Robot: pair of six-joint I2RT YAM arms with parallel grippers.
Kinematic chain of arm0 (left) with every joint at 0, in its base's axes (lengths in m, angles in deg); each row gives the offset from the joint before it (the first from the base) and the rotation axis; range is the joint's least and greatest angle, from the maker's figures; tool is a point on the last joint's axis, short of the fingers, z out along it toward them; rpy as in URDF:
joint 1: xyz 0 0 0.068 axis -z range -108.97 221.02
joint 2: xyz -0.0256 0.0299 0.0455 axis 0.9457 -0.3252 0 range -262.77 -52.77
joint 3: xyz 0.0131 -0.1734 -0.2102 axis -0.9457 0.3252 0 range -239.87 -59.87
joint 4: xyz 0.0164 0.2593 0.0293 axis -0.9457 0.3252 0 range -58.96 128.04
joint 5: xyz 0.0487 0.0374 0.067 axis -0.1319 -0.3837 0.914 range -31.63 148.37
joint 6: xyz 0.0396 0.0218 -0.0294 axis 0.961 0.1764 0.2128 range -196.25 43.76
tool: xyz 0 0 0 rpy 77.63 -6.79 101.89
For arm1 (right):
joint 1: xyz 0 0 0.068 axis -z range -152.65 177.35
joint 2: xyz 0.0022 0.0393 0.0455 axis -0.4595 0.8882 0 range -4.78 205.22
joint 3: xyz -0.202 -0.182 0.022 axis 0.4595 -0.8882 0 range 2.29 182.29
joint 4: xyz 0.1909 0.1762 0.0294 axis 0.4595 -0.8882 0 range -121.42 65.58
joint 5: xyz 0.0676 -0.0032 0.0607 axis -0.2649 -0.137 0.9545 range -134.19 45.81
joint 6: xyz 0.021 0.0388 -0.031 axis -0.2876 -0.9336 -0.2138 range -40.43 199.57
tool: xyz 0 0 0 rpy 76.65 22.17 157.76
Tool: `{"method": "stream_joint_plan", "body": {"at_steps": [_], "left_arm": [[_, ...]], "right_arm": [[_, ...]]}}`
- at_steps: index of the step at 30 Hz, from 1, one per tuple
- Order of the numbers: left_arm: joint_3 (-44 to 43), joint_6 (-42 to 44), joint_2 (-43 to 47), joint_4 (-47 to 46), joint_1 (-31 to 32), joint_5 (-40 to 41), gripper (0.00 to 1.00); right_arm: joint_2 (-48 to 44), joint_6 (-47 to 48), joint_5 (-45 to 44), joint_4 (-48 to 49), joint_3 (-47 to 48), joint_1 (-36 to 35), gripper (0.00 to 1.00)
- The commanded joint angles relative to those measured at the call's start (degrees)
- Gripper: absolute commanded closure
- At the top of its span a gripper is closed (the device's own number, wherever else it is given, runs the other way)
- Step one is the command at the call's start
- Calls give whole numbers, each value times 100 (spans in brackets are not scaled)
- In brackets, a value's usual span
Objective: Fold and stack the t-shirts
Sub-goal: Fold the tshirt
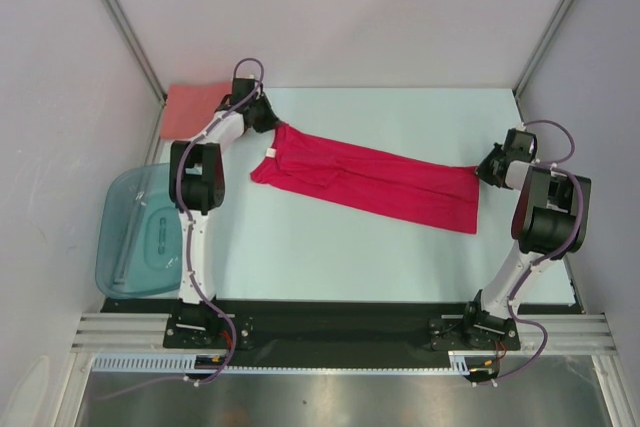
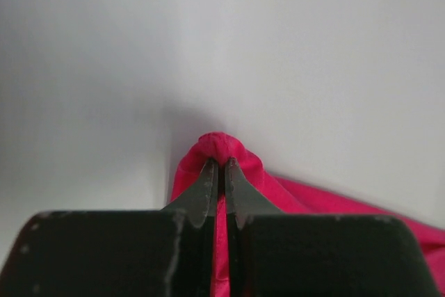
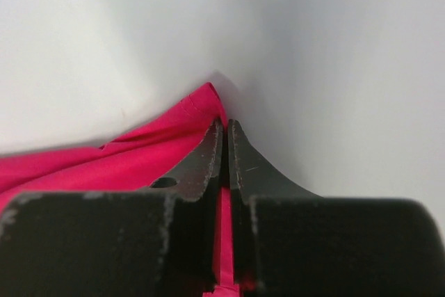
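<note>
The crimson-red t-shirt (image 1: 370,179) is stretched as a long band across the table between my two grippers. My left gripper (image 1: 272,121) is shut on its far-left end; in the left wrist view the gripper (image 2: 220,161) pinches a bunch of red cloth (image 2: 222,145). My right gripper (image 1: 479,173) is shut on the shirt's right edge; in the right wrist view the gripper (image 3: 224,124) clamps a red corner (image 3: 201,106). The salmon-pink t-shirt (image 1: 190,107) lies folded flat at the far left corner, behind the left arm.
A translucent teal plastic tub (image 1: 140,232) sits at the table's left edge beside the left arm. Grey walls and metal posts close in the back and sides. A black strip (image 1: 340,315) runs along the near edge by the arm bases.
</note>
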Motion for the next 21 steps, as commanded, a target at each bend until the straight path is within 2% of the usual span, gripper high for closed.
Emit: {"method": "stream_joint_plan", "body": {"at_steps": [1,2,5,6,7,8,10,12,14,15,18,21], "left_arm": [[-554,-244,-258,-285,13,57,100],[-798,-244,-372,-241,13,84,99],[-1125,-235,-539,-47,22,198,90],[-1161,-253,-540,-21,22,216,82],[-1170,-235,-505,40,13,268,79],[-1100,-218,-392,41,13,277,71],[-986,-113,-181,102,22,365,60],[-722,45,257,198,31,593,53],[-521,133,557,347,48,864,47],[-467,230,733,540,49,945,47],[-73,344,1392,778,110,1217,44],[595,310,2078,814,215,1341,44]], "right_arm": [[134,136,-303,-462,192,14,95],[161,146,-329,-488,254,23,95],[310,146,-321,-559,483,23,93],[372,146,-330,-594,562,14,90],[433,146,-373,-742,702,5,80],[451,154,-469,-831,790,5,73],[408,198,-567,-1102,914,5,59],[302,260,-794,-1270,1081,14,50],[22,286,-1049,-1481,1195,-3,44],[-101,295,-1120,-1560,1222,-21,38],[-567,383,-1384,-1745,1318,-275,30],[-919,436,-1262,-1807,1406,-714,29]]}}
